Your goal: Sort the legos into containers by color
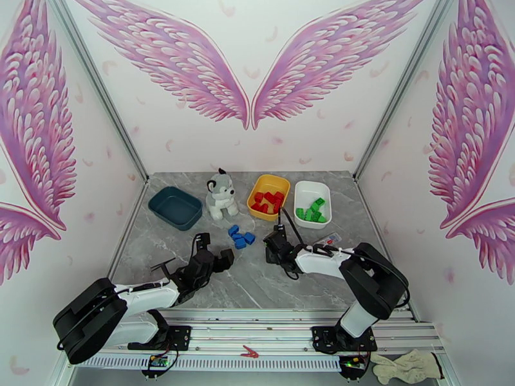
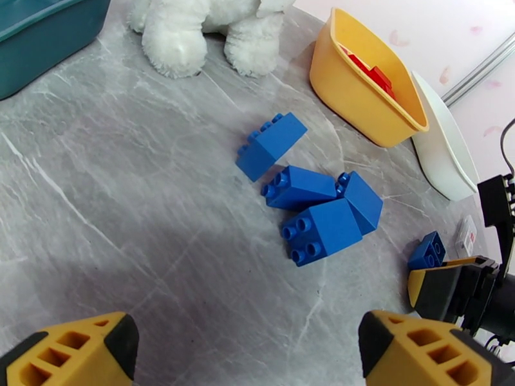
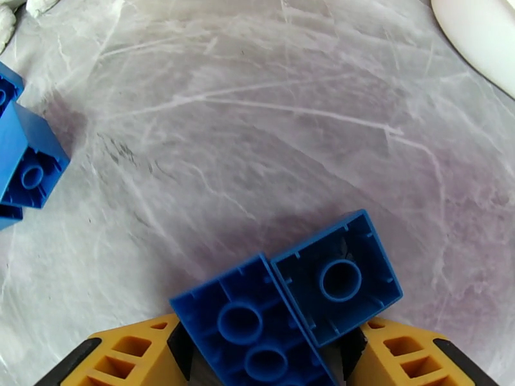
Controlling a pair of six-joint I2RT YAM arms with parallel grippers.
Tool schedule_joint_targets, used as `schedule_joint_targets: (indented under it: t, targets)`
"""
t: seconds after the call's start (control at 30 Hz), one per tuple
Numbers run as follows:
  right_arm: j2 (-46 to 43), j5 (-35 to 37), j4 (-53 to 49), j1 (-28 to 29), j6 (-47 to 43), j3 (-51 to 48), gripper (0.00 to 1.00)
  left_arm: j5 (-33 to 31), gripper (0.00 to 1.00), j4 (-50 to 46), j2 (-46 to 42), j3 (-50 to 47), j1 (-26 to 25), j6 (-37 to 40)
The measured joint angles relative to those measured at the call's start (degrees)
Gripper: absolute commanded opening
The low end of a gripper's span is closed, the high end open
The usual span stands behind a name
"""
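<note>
Two blue legos (image 3: 290, 303) sit wedged between the yellow fingers of my right gripper (image 3: 270, 358), which is shut on them low over the table. My right gripper (image 1: 275, 242) stands just right of a loose pile of blue legos (image 1: 241, 237). The left gripper (image 2: 248, 352) hangs open a little short of that pile (image 2: 315, 207), nothing between its fingers. Red legos (image 1: 267, 201) fill the yellow container (image 1: 273, 179), and green legos (image 1: 313, 210) lie in the white container (image 1: 311, 185). At the back left stands the dark teal container (image 1: 175, 207).
A grey-and-white plush dog (image 1: 221, 195) sits between the teal and yellow trays, just behind the blue pile. A small card (image 1: 329, 239) lies right of my right gripper. Bare marble stretches in front of both grippers toward the near edge.
</note>
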Motion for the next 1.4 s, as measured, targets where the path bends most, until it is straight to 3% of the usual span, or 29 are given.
schedule_joint_targets:
  t: [0.3,0.47,0.87,1.4]
  targets:
    - [0.83,-1.11,0.02,0.00,-1.55,1.99,0.37,0.76,0.98,0.20,0.00,0.07,0.55,0.04]
    - [0.68,-4.24,1.64,0.02,-1.42,1.95,0.30,4.72,0.98,0.35,0.00,0.13,4.17,-0.02]
    - [0.50,-17.33,7.32,5.27,0.98,4.33,0.27,12.15,0.94,-4.11,-7.30,3.93,18.32,0.68]
    - [23.85,-32.13,18.71,8.68,7.28,37.13,0.24,24.11,0.90,-6.71,-8.48,7.37,43.10,-2.64]
